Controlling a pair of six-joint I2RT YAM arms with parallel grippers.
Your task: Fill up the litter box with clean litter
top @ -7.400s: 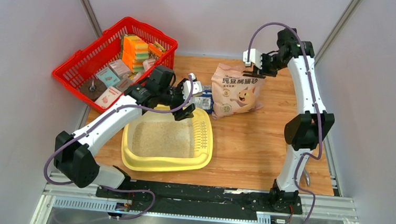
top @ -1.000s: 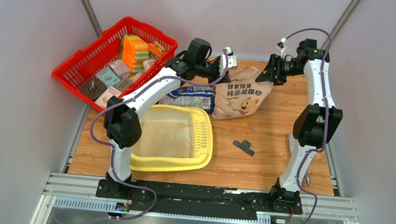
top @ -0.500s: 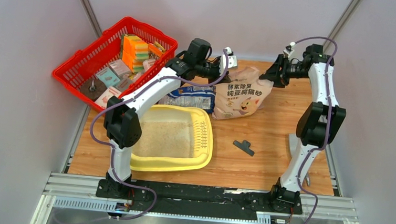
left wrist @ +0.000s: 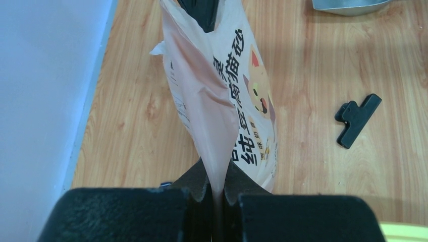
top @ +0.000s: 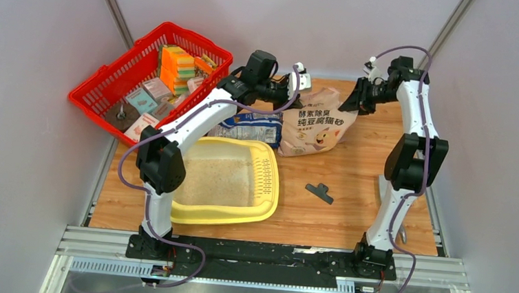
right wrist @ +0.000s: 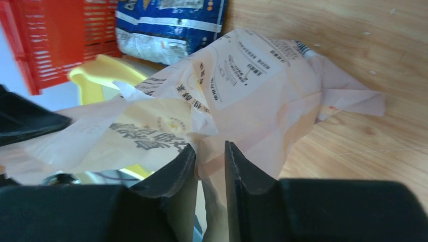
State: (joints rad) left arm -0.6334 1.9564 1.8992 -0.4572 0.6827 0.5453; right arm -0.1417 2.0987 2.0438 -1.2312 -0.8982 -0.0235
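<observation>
A red mesh basket (top: 102,91) of moulded plastic sits tilted at the tabletop's (top: 356,208) far left corner. It is packed with small boxes whose labels are too small to read. The litter box (top: 221,216), a pale-yellow rounded plastic tray with a slotted strip along its right side, lies toward the near left. Fine beige clean litter (top: 214,178) covers its floor, and the left arm's elbow hides its left rim.

That arm rises from its base, bends over the tray and stretches long toward the far edge. A crinkly blue-and-white bag (top: 251,127) lies partly hidden under the forearm, just beyond the tray.

The left gripper (left wrist: 216,191) is clenched on the thin top edge of the tan paper bag (top: 317,123), which stands at the middle of the far edge, its dark lettering and cartoon animal facing the arms. The creased mouth gives no view of what is inside.

A black plastic clip (top: 319,191) lies flat on the wood grain right of the tray, apart from it.

The right arm stands tall from its base, and its forearm folds back and leftward to the bag's right top corner. The right gripper's (right wrist: 209,156) jaws flank a crumpled fold of the bag with a narrow gap. Whether they press it cannot be told.
</observation>
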